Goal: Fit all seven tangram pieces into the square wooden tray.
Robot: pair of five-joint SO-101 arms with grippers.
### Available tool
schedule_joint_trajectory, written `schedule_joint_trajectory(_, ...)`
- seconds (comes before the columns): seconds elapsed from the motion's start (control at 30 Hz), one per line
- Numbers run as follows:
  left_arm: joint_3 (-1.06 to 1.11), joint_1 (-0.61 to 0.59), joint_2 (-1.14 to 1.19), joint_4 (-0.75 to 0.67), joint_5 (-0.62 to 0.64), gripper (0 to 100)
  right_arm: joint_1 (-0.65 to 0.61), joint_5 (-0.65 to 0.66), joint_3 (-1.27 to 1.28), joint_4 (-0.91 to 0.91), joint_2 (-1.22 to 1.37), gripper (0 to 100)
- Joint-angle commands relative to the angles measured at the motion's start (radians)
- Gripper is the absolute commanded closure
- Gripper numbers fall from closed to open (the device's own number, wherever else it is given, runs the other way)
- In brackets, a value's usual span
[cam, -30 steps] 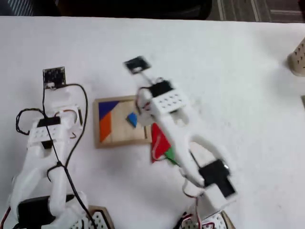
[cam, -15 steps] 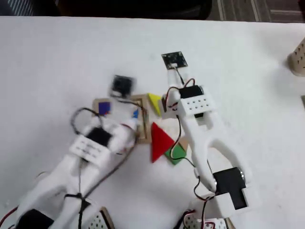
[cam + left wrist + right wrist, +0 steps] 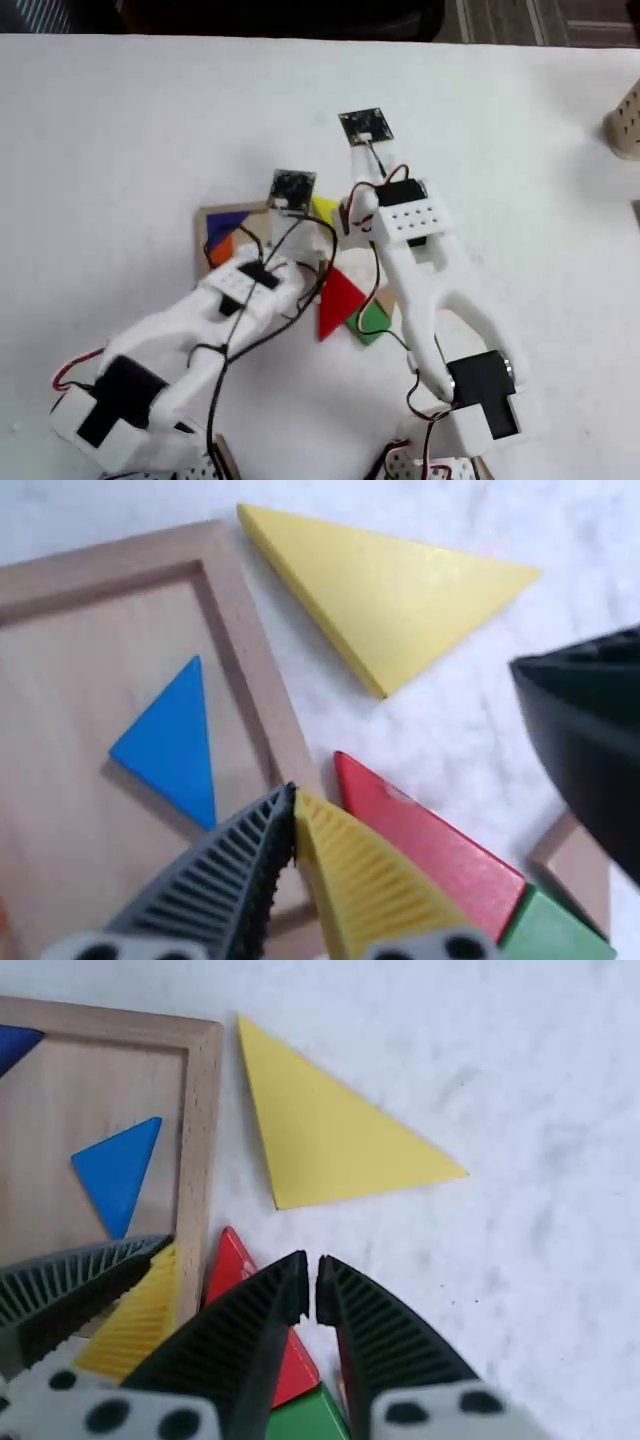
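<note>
Just outside the square wooden tray (image 3: 245, 655), the red wooden triangle (image 3: 430, 845) lay nearest my left pincer (image 3: 292, 805), tips together, empty; my right pincer (image 3: 311, 1280), likewise closed, hovered beside it.

The left tool (image 3: 293, 805) hangs over the rim of the tray (image 3: 248, 670). Inside the tray, just beside its tip, lies a small triangle (image 3: 170, 745). Outside the rim, on the surface (image 3: 480, 710), a far triangle (image 3: 390, 590) lies ahead of the tip. A near triangle (image 3: 430, 845) lies close on its other side, touching a further piece (image 3: 555, 930). The right tool (image 3: 310, 1290) is just beside the near triangle, with the far triangle ahead of it.
</note>
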Motion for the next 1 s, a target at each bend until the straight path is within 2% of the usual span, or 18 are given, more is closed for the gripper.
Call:
schedule_joint_trajectory(0.0,-0.057,-0.053,0.002,0.052,0.009,98,0.012,-0.009,-0.008,-0.019,-0.007,97.8)
schedule_joint_trajectory(0.33,-0.071,-0.223,0.002,0.084,0.012,98,0.007,-0.008,-0.008,-0.019,-0.002,97.8)
schedule_joint_trajectory(0.7,-0.097,-0.349,-0.028,0.092,0.009,98,0.007,-0.006,-0.006,-0.019,-0.002,97.8)
schedule_joint_trajectory(0.8,-0.057,-0.325,-0.131,0.101,0.006,98,0.005,-0.005,-0.006,-0.019,-0.002,97.8)
schedule_joint_trajectory(0.97,0.098,-0.13,-0.309,0.011,0.012,98,0.005,-0.003,-0.006,-0.019,-0.01,97.8)
